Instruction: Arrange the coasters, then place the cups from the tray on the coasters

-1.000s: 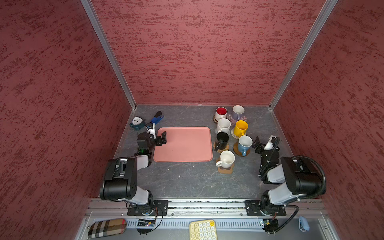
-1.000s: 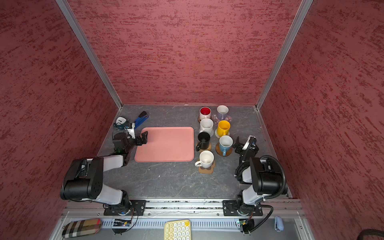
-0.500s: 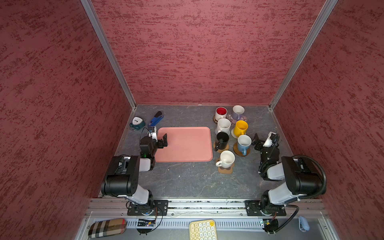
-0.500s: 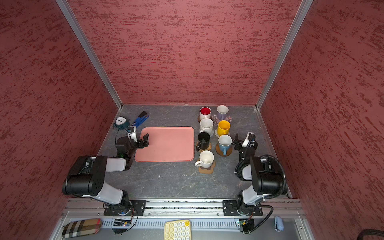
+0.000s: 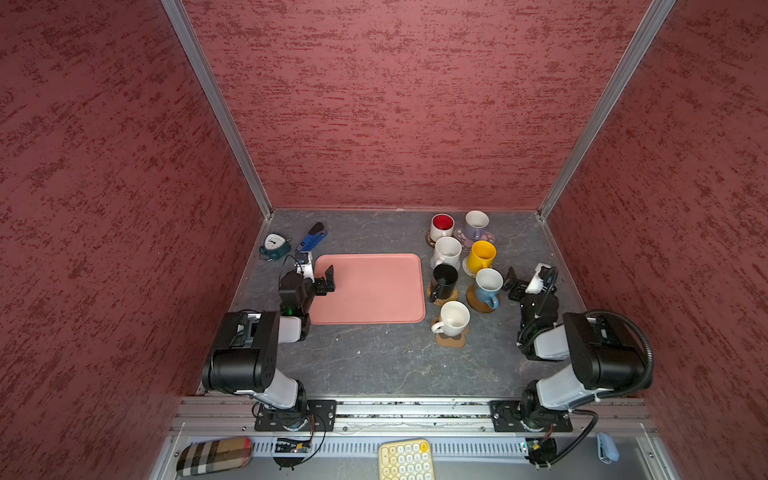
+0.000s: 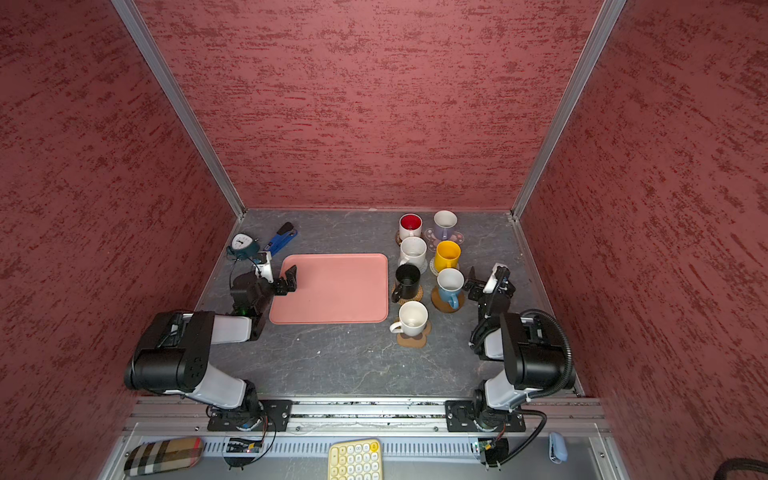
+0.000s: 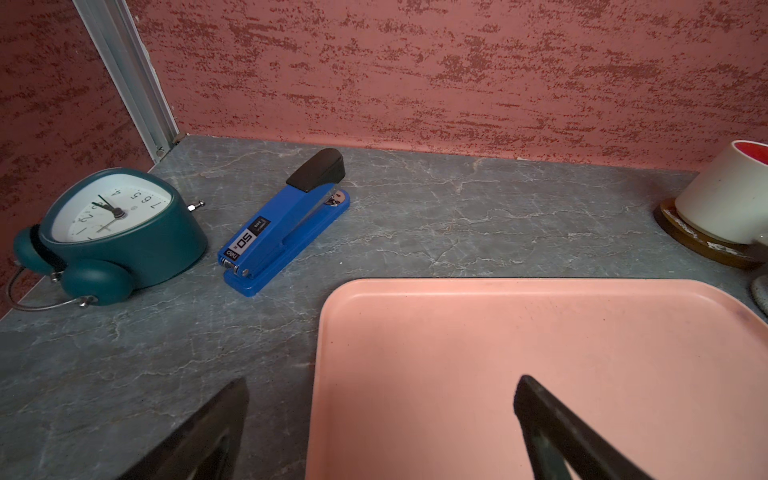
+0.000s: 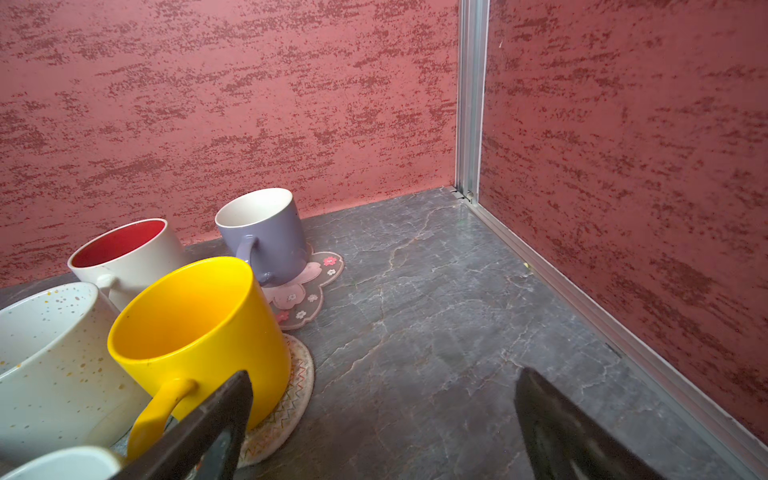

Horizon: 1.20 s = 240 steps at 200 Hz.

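The salmon-pink tray (image 5: pixel 370 289) lies bare in both top views. To its right stand several cups on coasters: red-inside (image 5: pixel 441 226), lavender (image 5: pixel 476 223) on the pink flower coaster (image 8: pixel 309 286), speckled white (image 5: pixel 447 251), yellow (image 8: pixel 195 328) on a beige woven coaster (image 8: pixel 291 399), black (image 5: pixel 444 280), light blue (image 5: pixel 488 284) and plain white (image 5: pixel 454 318) on the paw-print coaster (image 5: pixel 451 340). My left gripper (image 7: pixel 382 386) is open and empty, straddling the tray's left rim. My right gripper (image 8: pixel 384 386) is open and empty, just right of the yellow and blue cups.
A teal alarm clock (image 7: pixel 112 232) and a blue stapler (image 7: pixel 286 232) lie in the far left corner. The right wall's metal rail (image 8: pixel 582 307) runs close beside my right gripper. A pale yellow keypad (image 5: pixel 405 459) and a plaid case (image 5: pixel 214 455) sit below the front rail.
My left gripper has barely moved, staying at the tray's left rim. My right gripper has edged slightly away from the front. Both have stayed open.
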Available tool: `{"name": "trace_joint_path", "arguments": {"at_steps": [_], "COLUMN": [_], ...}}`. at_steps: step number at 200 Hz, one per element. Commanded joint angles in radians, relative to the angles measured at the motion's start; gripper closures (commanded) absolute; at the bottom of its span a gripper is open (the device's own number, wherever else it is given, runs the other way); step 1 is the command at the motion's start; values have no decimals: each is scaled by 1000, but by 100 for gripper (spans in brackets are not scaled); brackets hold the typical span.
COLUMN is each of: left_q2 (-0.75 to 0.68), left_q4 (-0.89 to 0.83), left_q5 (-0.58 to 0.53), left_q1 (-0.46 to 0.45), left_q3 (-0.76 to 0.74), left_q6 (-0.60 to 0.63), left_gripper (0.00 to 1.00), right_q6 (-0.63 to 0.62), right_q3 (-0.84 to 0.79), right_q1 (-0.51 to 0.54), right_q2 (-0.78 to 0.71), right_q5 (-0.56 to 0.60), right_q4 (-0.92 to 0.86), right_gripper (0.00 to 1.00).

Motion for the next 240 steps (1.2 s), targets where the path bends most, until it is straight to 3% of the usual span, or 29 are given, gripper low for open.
{"name": "trace_joint_path", "arguments": {"at_steps": [1,90,147,178,204,240], "left_q2": [0,2,1,0,-1,0], "left_q4": [17,14,11,11,11,11], "left_q5": [-5,-4,21,19,20,18], "left_q1": [3,4,17,17,17,16], "left_q3": [5,8,10,8,8,8], "left_q6": [3,2,-5,-6,-6,-5], "left_gripper": [0,0,0,0,0,0], "right_q6": [-21,-21,-72,-51,-9,-7], "right_q3": [12,13,49,12,-40,-47], "right_q1": [5,4,6,4,4,5], "right_q2": [-8,-8,-9,-8,-5,-2], "right_q5": [-29,-28,-163,-109,9,16], "right_q4": [7,8,-62,7,102,116], "right_gripper": [1,1,1,1,1,1]}}
